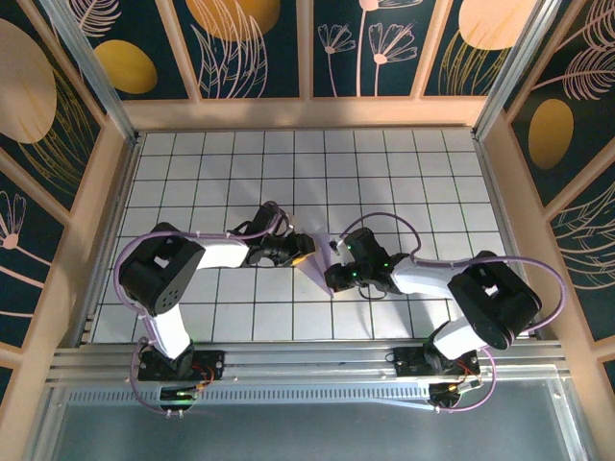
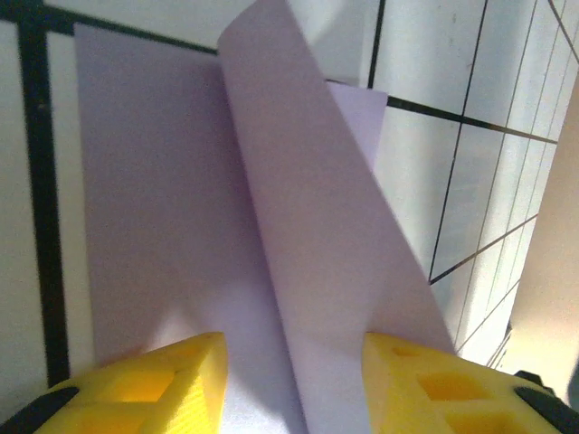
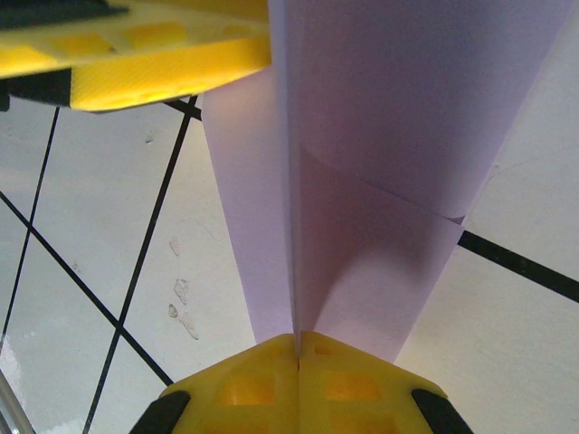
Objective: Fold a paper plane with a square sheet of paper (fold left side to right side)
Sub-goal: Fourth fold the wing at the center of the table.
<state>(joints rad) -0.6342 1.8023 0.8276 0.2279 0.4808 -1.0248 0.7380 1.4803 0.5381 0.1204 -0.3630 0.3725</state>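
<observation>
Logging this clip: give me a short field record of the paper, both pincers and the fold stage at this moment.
paper: lavender sheet of paper, partly flat on the gridded table, with one flap raised and curling over
left pincer: open, one yellow finger on either side of the raised flap
right pincer: shut on the sheet's upright ridge
arms: both meet over the sheet at mid-table
stage: fold under way, flap not yet pressed flat, pointed plane shape already formed
</observation>
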